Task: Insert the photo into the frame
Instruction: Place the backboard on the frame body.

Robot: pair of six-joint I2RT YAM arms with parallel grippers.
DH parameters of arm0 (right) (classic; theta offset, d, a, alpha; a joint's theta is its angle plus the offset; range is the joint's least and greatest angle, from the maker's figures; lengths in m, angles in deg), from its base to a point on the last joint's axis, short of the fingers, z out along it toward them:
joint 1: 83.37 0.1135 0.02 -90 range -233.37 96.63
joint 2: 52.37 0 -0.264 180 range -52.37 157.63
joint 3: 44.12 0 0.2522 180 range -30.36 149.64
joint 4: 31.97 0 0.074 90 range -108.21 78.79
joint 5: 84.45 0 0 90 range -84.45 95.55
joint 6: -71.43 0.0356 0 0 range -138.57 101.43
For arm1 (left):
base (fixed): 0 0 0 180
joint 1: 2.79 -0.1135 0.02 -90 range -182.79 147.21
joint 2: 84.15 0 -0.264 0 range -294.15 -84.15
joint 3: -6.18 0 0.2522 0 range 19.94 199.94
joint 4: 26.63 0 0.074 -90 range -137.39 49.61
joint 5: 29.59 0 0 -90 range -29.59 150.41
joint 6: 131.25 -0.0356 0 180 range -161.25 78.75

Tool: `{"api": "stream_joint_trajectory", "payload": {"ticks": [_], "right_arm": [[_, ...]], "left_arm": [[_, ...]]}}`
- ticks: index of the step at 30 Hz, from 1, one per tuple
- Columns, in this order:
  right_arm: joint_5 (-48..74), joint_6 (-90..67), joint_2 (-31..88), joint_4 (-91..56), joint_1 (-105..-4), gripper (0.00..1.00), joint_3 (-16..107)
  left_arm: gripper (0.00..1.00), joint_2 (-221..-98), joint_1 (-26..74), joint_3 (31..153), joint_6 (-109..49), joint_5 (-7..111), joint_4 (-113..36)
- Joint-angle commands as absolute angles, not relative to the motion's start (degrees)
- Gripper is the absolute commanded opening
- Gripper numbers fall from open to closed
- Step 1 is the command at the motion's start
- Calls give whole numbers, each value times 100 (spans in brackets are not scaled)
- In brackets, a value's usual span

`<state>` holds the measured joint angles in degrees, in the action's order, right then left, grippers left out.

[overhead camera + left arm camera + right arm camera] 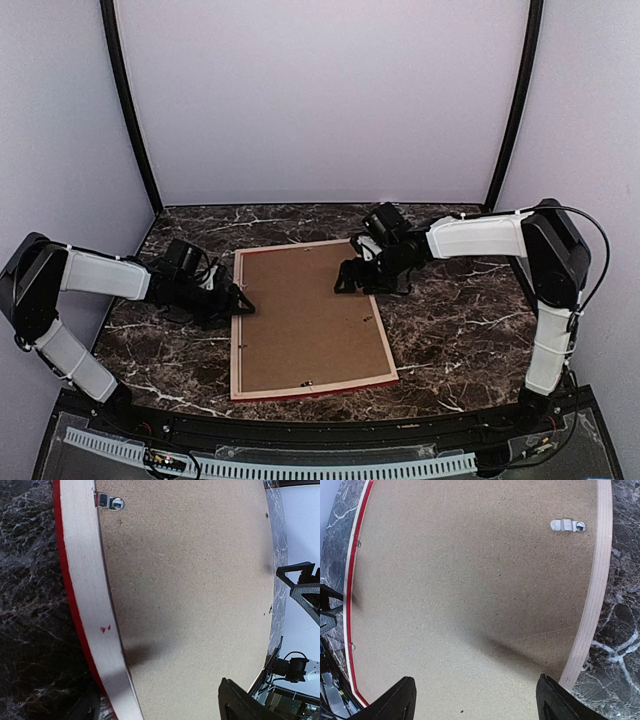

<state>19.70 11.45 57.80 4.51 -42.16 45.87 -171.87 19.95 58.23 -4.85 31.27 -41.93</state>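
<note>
The frame (pixel 236 340) lies face down on the table, its pale wood back up and a red edge along its near side. A plain brown backing board (pixel 310 315) fills it. The photo is hidden. My left gripper (pixel 236 303) is open and empty, with its fingers either side of the frame's left rail (pixel 90 580). My right gripper (pixel 355 278) is open and empty, low over the board (pixel 470 570) near the frame's right rail (pixel 600 580). One of its fingers (pixel 560 702) is by that rail.
Small metal turn clips (pixel 111 502) (pixel 568 525) sit on the frame's back. The dark marble table (pixel 460 330) has white walls and black posts (pixel 130 110) behind it. A perforated rail (pixel 300 468) runs along the near edge.
</note>
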Motion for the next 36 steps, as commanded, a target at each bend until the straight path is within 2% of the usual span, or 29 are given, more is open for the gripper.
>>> {"api": "stream_joint_trajectory", "payload": {"ticks": [1, 14, 36], "right_arm": [[1638, 1072, 5750, 446, -4167, 84, 4637], [1319, 960, 5813, 580, -4172, 84, 4630], [1799, 1184, 6086, 192, -3896, 81, 4488]], "left_arm": [[84, -17266, 2024, 5892, -562, 3116, -4323], [84, -17245, 2024, 5866, -541, 3144, -4299], [84, -17304, 2030, 5862, -489, 3039, -4170]]}}
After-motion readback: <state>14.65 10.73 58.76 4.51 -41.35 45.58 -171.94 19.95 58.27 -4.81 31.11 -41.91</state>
